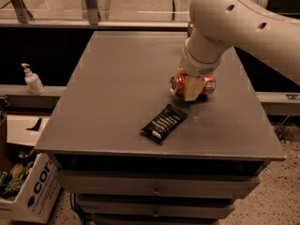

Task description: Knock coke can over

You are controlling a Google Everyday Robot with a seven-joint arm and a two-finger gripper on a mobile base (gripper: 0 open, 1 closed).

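1. Nearest on the grey counter (117,102) lies a black snack wrapper (164,122), just in front of the can. A can rolling forward could strike it and push it toward the front edge.
2. At mid-counter, the coke can (208,85) lies on its side with its silver top pointing left. The gripper (192,86) is around its middle, and the fingers (191,89) are narrow, holding the can. Whether the can rests on the counter or hangs just above it cannot be told. If it hangs, letting go could make it bounce and roll.
3. The counter's right edge is near, so a freed can could roll off.
4. Farther back is the white arm (234,27). If it rises before the fingers open, it would lift the can off the counter.
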